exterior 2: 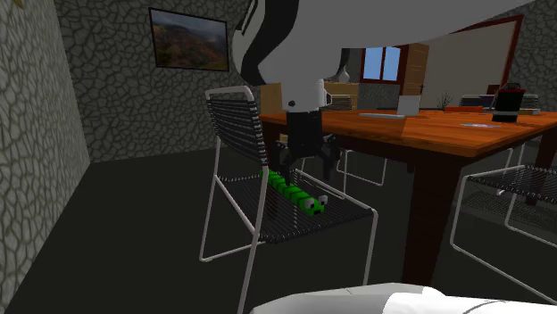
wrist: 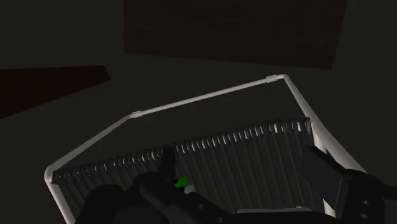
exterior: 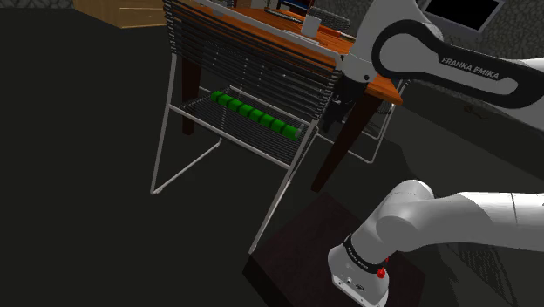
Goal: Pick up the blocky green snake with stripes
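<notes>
As it lies stretched across the slatted seat of a white-framed chair (exterior 2: 234, 125), the blocky green snake (exterior 2: 299, 194) shows alternating light and dark green segments. Its white-eyed head is at the end nearer the second exterior view's camera. In the shoulder view it runs roughly alongside the backrest.

The black end effector (exterior 2: 305, 165) hangs just above the seat near the snake's head end. Its fingers are spread wide and clasp nothing. In the wrist view a small patch of green shows low between them, over the seat's slats. Whether a fingertip touches the snake cannot be told.

The chair stands against an orange-brown wooden desk (exterior 2: 428, 134), which carries a white cup (exterior: 311, 23). The arm's dark stand (exterior: 296, 253) sits on the floor near the chair. A framed picture (exterior 2: 189, 40) hangs on the stone-patterned wall.
</notes>
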